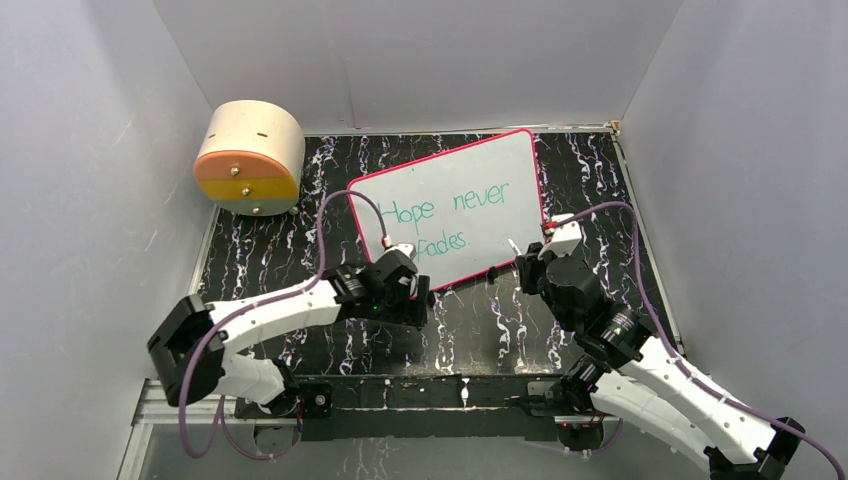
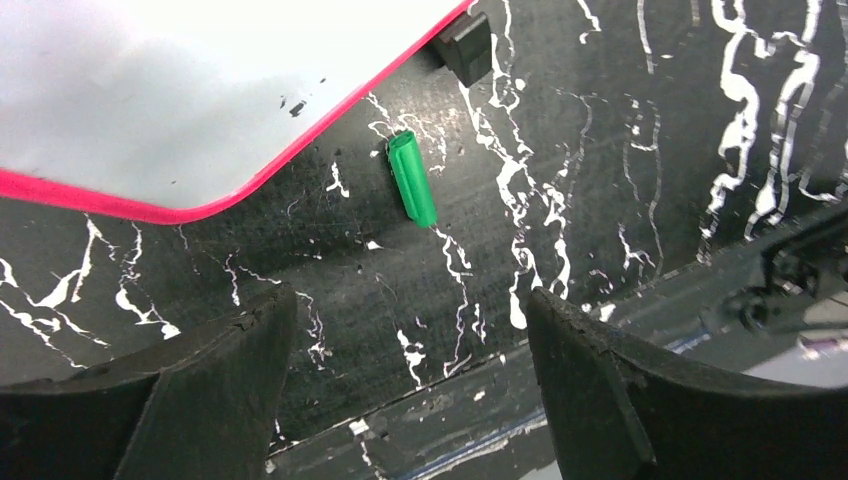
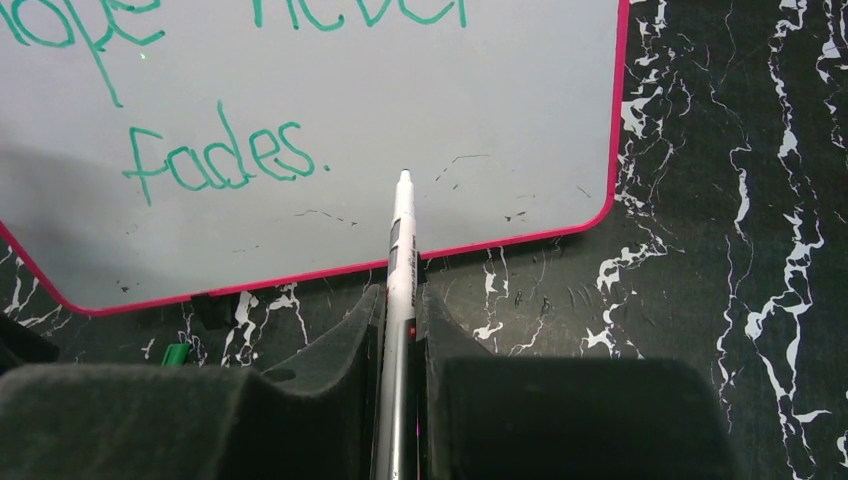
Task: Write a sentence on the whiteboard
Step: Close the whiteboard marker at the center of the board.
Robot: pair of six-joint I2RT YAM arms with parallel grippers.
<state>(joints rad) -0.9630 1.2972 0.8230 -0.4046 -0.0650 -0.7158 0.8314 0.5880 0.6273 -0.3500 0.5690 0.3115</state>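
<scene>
The whiteboard, white with a pink-red rim, lies tilted on the black marbled table. On it the sentence reads "Hope never fades." in teal-green, over two lines. My right gripper is shut on a silver-white pen. The pen's tip hangs over the board, just right of "fades."; whether it touches I cannot tell. My left gripper stands open with nothing between its fingers, near the board's lower left corner. A green pen cap lies on the table ahead of it.
A round cream box with orange and yellow layers lies at the back left. A small black block sits at the board's near edge. White walls close the table in on three sides. The arms' base rail runs along the near edge.
</scene>
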